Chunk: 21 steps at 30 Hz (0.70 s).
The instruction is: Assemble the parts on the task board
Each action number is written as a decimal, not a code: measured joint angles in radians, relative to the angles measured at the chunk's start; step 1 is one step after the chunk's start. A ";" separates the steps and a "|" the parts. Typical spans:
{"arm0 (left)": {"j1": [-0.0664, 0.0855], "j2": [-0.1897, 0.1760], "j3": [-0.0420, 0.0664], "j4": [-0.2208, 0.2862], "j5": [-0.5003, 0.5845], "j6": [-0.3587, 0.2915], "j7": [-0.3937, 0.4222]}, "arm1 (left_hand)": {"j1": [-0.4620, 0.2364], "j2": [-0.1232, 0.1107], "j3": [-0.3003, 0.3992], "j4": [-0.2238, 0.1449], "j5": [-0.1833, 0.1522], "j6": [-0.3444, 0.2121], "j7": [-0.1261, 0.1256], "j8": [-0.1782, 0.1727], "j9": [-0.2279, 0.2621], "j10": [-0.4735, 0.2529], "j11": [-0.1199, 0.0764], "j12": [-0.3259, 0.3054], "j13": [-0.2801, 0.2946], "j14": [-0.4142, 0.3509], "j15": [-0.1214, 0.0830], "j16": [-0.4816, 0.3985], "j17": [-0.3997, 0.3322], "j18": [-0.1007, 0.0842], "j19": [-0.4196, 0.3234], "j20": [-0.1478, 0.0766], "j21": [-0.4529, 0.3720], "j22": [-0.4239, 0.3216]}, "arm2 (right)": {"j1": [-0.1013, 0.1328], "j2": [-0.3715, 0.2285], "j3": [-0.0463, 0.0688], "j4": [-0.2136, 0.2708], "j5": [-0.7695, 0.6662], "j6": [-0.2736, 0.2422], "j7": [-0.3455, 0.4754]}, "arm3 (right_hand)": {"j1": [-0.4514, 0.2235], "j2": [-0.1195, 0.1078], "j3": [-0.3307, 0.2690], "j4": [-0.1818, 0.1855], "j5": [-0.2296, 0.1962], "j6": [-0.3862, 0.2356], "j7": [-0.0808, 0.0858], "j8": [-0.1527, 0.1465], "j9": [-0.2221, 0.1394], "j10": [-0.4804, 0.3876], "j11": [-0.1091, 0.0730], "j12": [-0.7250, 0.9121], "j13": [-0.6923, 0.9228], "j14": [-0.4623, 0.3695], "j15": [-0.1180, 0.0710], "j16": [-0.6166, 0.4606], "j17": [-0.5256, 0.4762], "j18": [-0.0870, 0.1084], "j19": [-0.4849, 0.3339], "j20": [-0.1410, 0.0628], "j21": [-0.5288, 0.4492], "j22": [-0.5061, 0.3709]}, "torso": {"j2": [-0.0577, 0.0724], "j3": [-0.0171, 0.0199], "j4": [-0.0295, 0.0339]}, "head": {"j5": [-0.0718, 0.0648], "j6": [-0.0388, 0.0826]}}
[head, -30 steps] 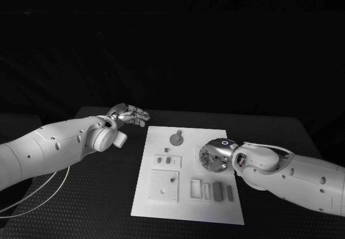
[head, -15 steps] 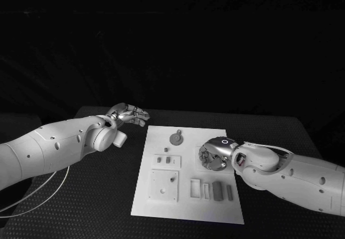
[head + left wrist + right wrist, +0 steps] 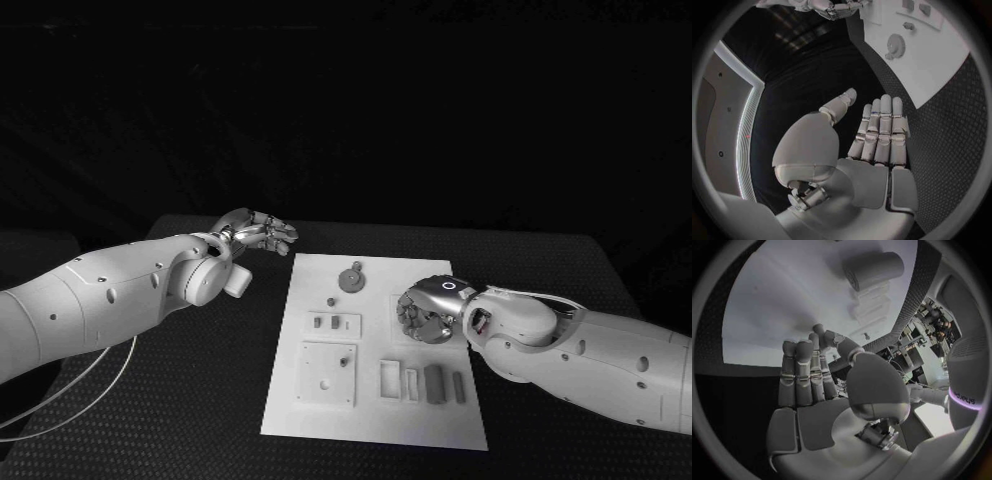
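1. So: task board lies flat mid tabletop, long axis running away from the robot. Parts on it: round disc w/ a knob at the far end, small peg just below it, two small blocks in a shallow square frame, big square plate near-left, row of frames and bars lying flat near-right.
2. Left hand hovers off the board's far-left corner, over bare tabletop. Fingers straight and side by side in the wrist view, nothing in it.
3. Right hand sits over the board's right edge, about mid-length, just above the bar row. Fingers curled in its wrist view, thumb tip close to the index fingertip, holding nothing. Can't tell if the fingertips touch the board.
4. Handling, my guess: parts look like rigid moulded plastic, light, smooth, so slippery under metal fingertips. Not fragile, but small enough to flick away or tip.
5. Grasp: pinch bars across their narrow width; take the disc by its knob, not the rim.
6. Board looks thin + light and may slide if pushed sideways, so press straight down.
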 measured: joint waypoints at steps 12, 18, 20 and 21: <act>0.000 0.001 0.000 -0.004 0.000 0.001 0.000 | 0.000 0.000 0.000 0.000 0.000 0.000 0.000 0.000 0.000 0.000 0.000 0.000 0.000 0.000 0.000 0.000 0.002 0.000 0.000 0.000 0.000 0.000 | 0.000 -0.010 0.001 0.016 0.019 -0.015 0.000 | 0.001 0.001 0.000 0.000 0.000 0.000 0.000 0.000 0.000 0.006 -0.002 0.001 0.004 -0.004 -0.004 0.000 0.000 0.000 0.001 0.002 0.000 0.000 | 0.000 0.0011 -0.0005 | 0.003 -0.004; 0.000 0.005 0.000 -0.008 0.000 0.001 0.000 | 0.000 0.000 0.000 0.000 0.000 0.000 0.000 0.000 0.000 0.000 0.000 0.000 -0.001 0.000 0.000 0.000 0.002 0.000 0.000 0.000 0.000 0.000 | 0.000 -0.021 0.010 0.028 0.031 -0.024 0.000 | 0.001 0.001 0.000 0.000 0.000 0.000 0.000 0.000 0.000 0.006 -0.002 0.001 0.005 -0.004 -0.004 0.005 0.000 0.006 0.001 0.002 0.000 0.000 | 0.000 0.0012 -0.0011 | 0.005 -0.002; 0.000 0.006 0.000 -0.008 0.000 0.001 0.000 | 0.000 0.000 0.000 0.000 0.000 0.000 0.000 0.000 0.000 0.000 0.000 0.000 -0.001 0.000 0.000 0.000 0.003 0.000 0.000 0.000 0.000 0.000 | 0.002 -0.026 0.014 0.030 0.036 -0.026 0.000 | 0.012 0.011 0.002 0.001 0.000 0.000 0.000 0.000 0.000 0.007 -0.003 0.002 0.007 -0.004 -0.004 0.005 0.000 0.007 0.002 0.002 0.004 0.000 | 0.000 0.0012 -0.0010 | 0.006 -0.002; 0.000 0.006 0.000 -0.008 0.000 0.001 0.000 | 0.000 0.000 0.000 0.000 0.000 0.000 0.000 0.000 0.000 0.000 0.000 0.000 -0.001 0.000 0.000 0.000 0.003 0.000 0.000 0.000 0.000 0.000 | 0.003 -0.028 0.015 0.031 0.039 -0.027 0.000 | 0.012 0.011 0.003 0.000 0.000 0.000 0.000 0.000 0.000 0.007 -0.003 0.002 0.007 -0.004 -0.004 0.005 0.000 0.007 0.001 0.002 0.004 0.000 | 0.000 0.0012 -0.0008 | 0.006 -0.001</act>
